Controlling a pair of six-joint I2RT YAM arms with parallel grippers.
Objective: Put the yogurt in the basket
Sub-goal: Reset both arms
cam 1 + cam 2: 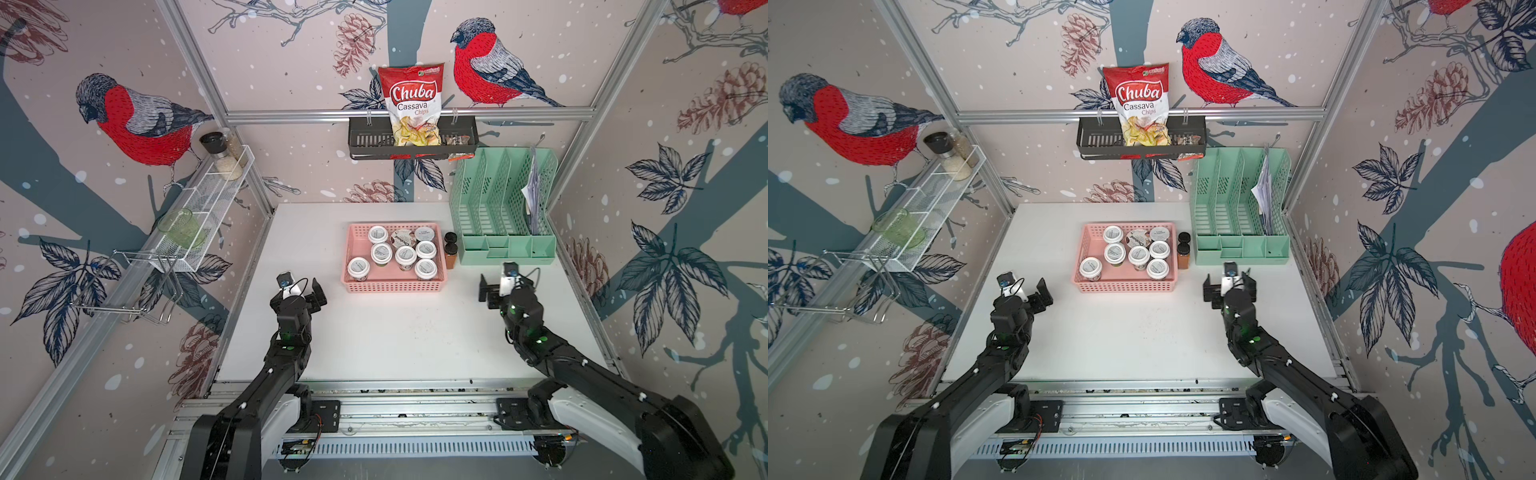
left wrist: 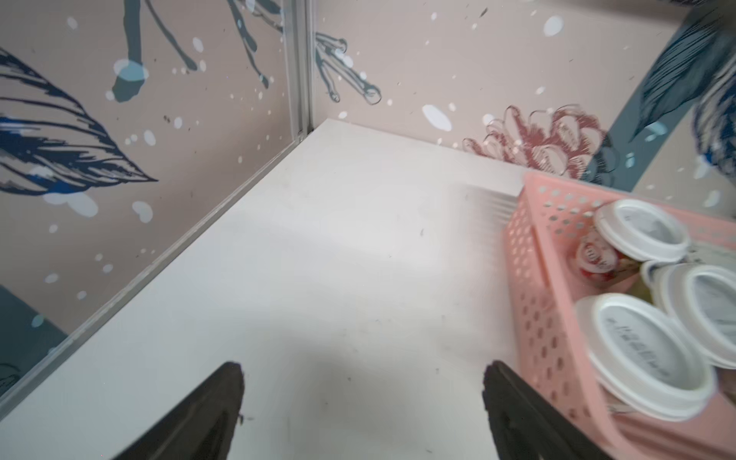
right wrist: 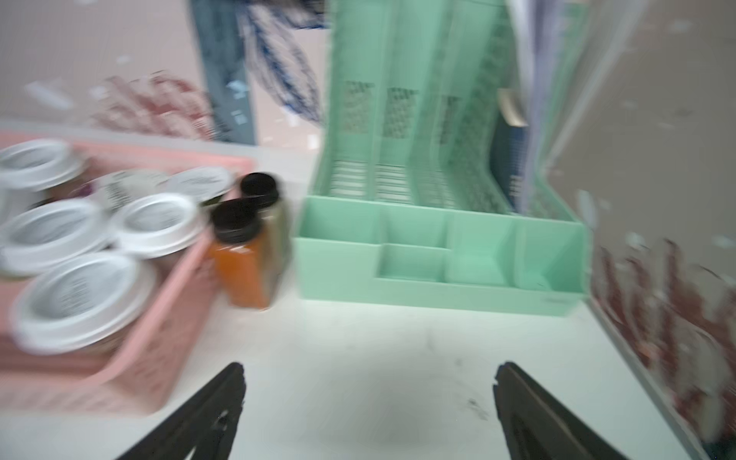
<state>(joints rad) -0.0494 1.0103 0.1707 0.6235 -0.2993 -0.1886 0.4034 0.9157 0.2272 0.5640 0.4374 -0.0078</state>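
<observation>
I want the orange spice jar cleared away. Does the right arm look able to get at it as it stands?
Probably yes. The orange spice jar stands not far ahead of the open right gripper, bare table between them. Tight, though: the pink basket is close beside it and a second jar right behind.
</observation>
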